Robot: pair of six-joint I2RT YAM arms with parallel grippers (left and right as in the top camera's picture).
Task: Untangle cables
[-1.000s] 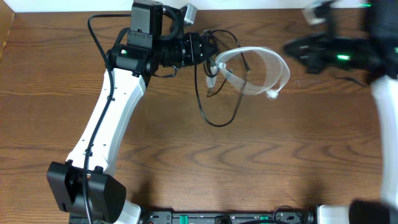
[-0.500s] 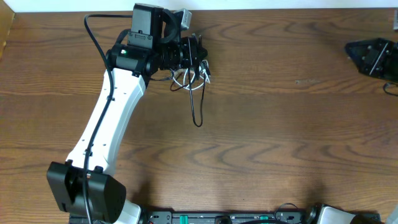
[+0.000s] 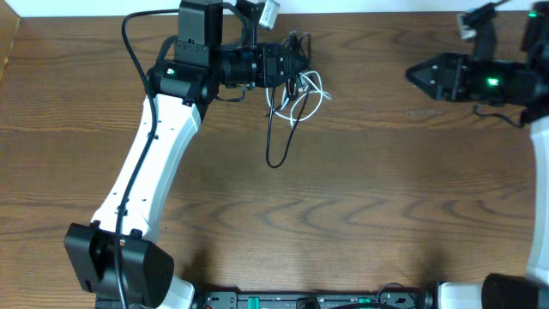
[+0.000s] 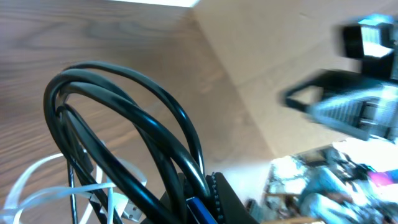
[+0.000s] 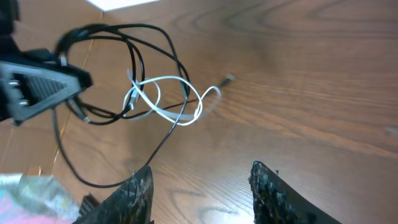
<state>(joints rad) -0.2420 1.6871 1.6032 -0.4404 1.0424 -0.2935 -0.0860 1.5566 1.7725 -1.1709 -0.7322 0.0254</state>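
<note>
My left gripper [image 3: 296,67] is at the back of the table, shut on a tangle of cables. Thin black cables hang from it, and one long black loop [image 3: 269,142] trails toward the front. A white cable [image 3: 319,93] is bunched just right of the jaws. In the left wrist view the black cables [image 4: 155,99] arch over the finger [image 4: 217,199], with the white cable [image 4: 37,171] and a plug end below. My right gripper [image 3: 412,75] is open and empty, well to the right of the tangle. In its own view [image 5: 202,186] the black cables [image 5: 134,34] and the white cable [image 5: 168,109] lie ahead.
The brown wooden table [image 3: 386,197] spreads to the front and right. The left arm's white link [image 3: 146,163] runs diagonally across the left side. The table's back edge [image 3: 360,10] is close behind both grippers.
A second ago the white cable was stretched in a wide loop to the right. It is now bunched at my left gripper. My right gripper pulled away right, then came back toward the tangle.
</note>
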